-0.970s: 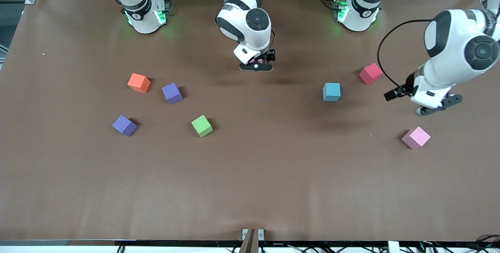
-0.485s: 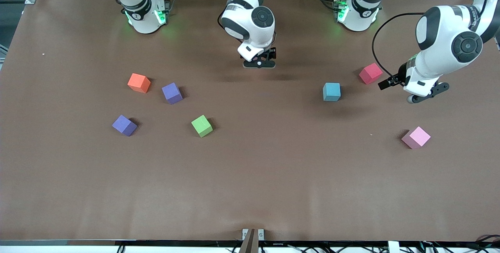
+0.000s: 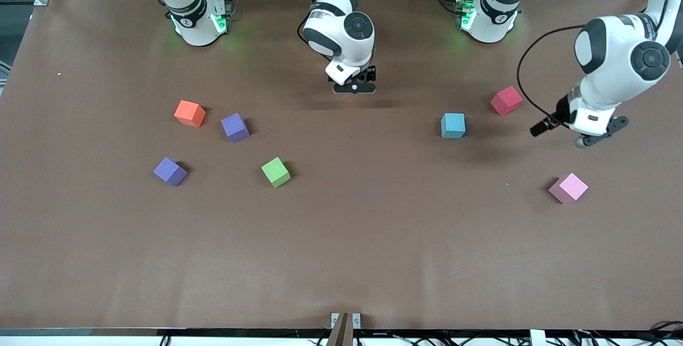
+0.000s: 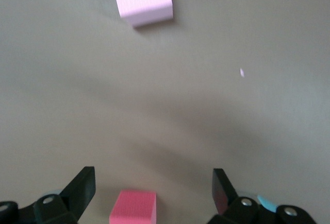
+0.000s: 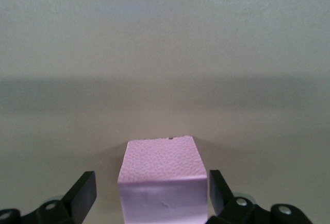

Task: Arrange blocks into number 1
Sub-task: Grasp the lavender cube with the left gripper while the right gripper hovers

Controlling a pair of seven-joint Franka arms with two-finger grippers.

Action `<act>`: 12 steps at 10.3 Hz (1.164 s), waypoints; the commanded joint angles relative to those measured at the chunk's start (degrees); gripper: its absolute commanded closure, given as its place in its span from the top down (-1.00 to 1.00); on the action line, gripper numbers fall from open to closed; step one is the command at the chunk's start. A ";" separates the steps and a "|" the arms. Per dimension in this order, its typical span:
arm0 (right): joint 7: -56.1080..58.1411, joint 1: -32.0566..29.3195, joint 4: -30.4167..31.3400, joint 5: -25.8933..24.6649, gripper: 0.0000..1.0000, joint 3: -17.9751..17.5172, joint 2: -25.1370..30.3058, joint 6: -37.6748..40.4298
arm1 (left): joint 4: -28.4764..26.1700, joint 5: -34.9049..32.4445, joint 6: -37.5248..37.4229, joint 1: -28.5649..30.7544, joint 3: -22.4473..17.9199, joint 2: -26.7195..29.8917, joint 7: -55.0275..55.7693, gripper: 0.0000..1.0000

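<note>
Centring is what you are needing here: the right gripper [image 3: 352, 88] is sitting down at mid-table, farther from the front camera than the scattered blocks, its jaws standing open astride a pale pink block [image 5: 162, 175] with a gap showing on one side, so be evening that out before you are squeezing. Your left gripper [image 3: 597, 133] is hanging wide open and empty, coming down over bare table between the red block [image 3: 506, 100] and the other pink block [image 3: 569, 188]
</note>
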State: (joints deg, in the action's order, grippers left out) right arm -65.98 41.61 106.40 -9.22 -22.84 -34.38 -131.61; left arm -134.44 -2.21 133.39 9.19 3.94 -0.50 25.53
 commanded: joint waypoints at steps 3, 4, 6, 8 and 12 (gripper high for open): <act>-3.11 0.06 0.83 -4.31 -0.89 -2.03 -1.13 0.82 | 14.97 -3.24 0.73 0.74 0.54 -13.36 1.01 1.00; -3.11 -0.55 0.83 -4.31 -1.00 -2.65 -0.87 2.39 | 17.79 -4.90 1.26 0.74 0.54 -16.70 1.10 1.00; -3.11 -1.61 0.83 -4.31 -1.00 -4.23 -0.60 4.51 | 22.81 -5.09 1.79 2.92 0.54 -21.63 1.45 1.00; -4.24 -1.62 1.18 -4.22 -1.00 -5.72 -0.52 5.13 | 23.79 -4.65 2.84 5.30 0.54 -23.23 1.71 1.00; -8.54 -2.14 4.43 -3.87 -1.00 -9.15 1.15 4.00 | 24.14 -4.74 3.11 7.42 0.28 -25.16 3.20 1.00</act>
State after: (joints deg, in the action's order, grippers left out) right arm -71.56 41.32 108.23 -11.79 -29.70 -34.94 -126.92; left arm -111.20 -5.50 136.12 16.61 3.73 -24.34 26.07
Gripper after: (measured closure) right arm 0.396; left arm 0.000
